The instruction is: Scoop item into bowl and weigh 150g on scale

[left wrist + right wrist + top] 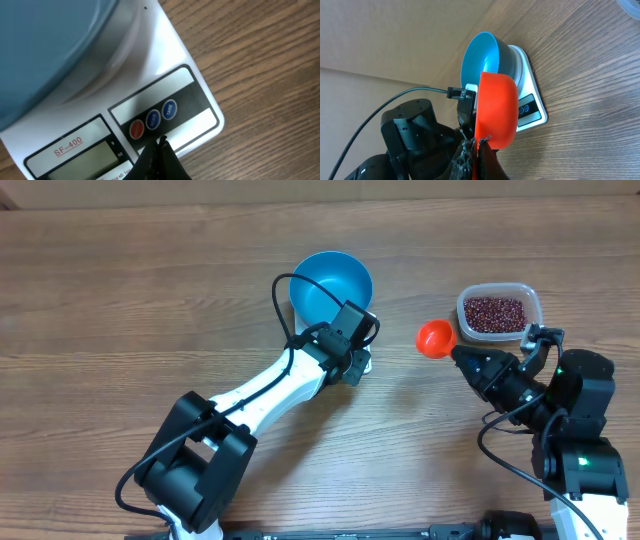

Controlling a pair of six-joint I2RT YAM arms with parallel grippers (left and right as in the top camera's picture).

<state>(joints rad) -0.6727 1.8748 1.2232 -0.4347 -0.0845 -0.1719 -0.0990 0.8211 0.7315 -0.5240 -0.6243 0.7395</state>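
Near the middle of the wooden worktop (pixel 120 290), your small flat white rectangular kitchen scale (pixel 170 55) is almost wholly hidden from overhead. The round deep bright blue bowl (pixel 330 285) sits on its far part and the left end effector (pixel 160 146) covers its near part, leaving only a sliver of white. From the left wrist you get the control edge only, with the bowl cut off at the upper left and the display window (pixel 87 160) cut off at the bottom. The left end effector's fingers are pressed together into one black tip over the button strip; you cannot tell whether it touches the scale.

The scale's long axis runs from the bowl toward the robot, with the control edge nearest the left arm (pixel 270 385). Red underlined lettering beside the display reads "SF-400". One red button (pixel 136 129) and two blue buttons (pixel 153 120) carry marks too small to read.

At the far right stands the clear rounded-rectangle plastic tub (pixel 538 305), and the small dark red-brown beans (pixel 495 313) lie inside it as a maroon heap. Just beside the tub, on its left, the right end effector (pixel 476 146) is clamped on the orange plastic scoop (pixel 436 338), whose handle is hidden by the fingers. The scoop's cup points to the robot's left, toward the bowl and apart from it.
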